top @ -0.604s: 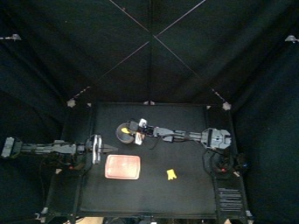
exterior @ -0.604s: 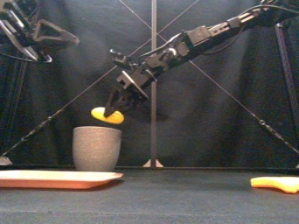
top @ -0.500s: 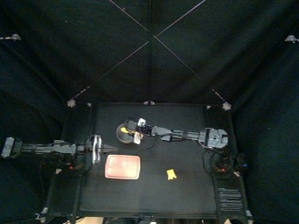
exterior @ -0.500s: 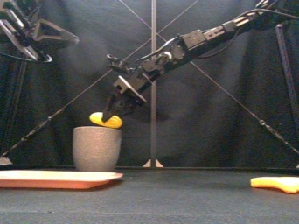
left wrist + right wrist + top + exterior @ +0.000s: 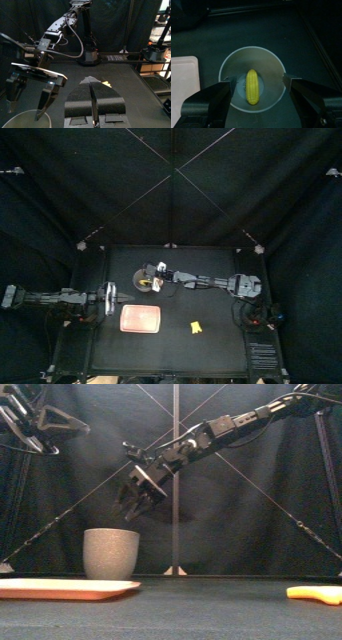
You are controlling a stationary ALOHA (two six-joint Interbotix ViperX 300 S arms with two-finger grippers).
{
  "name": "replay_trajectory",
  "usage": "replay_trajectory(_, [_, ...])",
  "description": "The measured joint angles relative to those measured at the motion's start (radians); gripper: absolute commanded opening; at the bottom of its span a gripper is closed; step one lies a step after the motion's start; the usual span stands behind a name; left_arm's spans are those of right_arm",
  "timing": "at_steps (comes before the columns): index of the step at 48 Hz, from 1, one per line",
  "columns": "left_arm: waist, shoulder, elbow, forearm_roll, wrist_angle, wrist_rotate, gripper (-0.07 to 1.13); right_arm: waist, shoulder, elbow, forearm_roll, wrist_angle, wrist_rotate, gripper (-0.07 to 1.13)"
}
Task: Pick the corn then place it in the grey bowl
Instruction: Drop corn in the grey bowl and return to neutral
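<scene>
The yellow toy corn cob (image 5: 252, 86) is seen lying inside the tall grey speckled cup (image 5: 112, 553). The right gripper (image 5: 139, 504) is held just above the cup, jaws spread and empty. A flat pink tray (image 5: 67, 588) is set in front of the cup, and a small yellow toy (image 5: 195, 326) lies to its front right. The left gripper (image 5: 91, 80), jaws pressed together, is rested left of the cup.

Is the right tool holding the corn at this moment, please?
No, the corn lies loose inside the grey cup, below the open right tool.
</scene>
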Motion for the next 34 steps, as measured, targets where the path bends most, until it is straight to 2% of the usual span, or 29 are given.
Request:
replay_trajectory(8, [0.0, -0.008, 0.0, 0.0, 0.002, 0.0, -0.04, 0.009, -0.153, 0.067, -0.002, -0.003, -0.003, 1.04])
replay_trajectory(17, [0.002, -0.038, 0.0, 0.0, 0.0, 0.0, -0.04, 0.078, -0.377, 0.233, -0.009, -0.048, 0.006, 1.04])
replay_trajectory(27, [0.002, -0.064, 0.0, 0.0, 0.002, 0.0, -0.04, 0.195, -0.624, 0.48, 0.002, -0.176, 0.012, 1.04])
replay_trajectory(34, [0.005, -0.067, 0.0, -0.002, 0.002, 0.0, -0.04, 0.225, -0.804, 0.664, 0.049, -0.301, 0.012, 1.04])
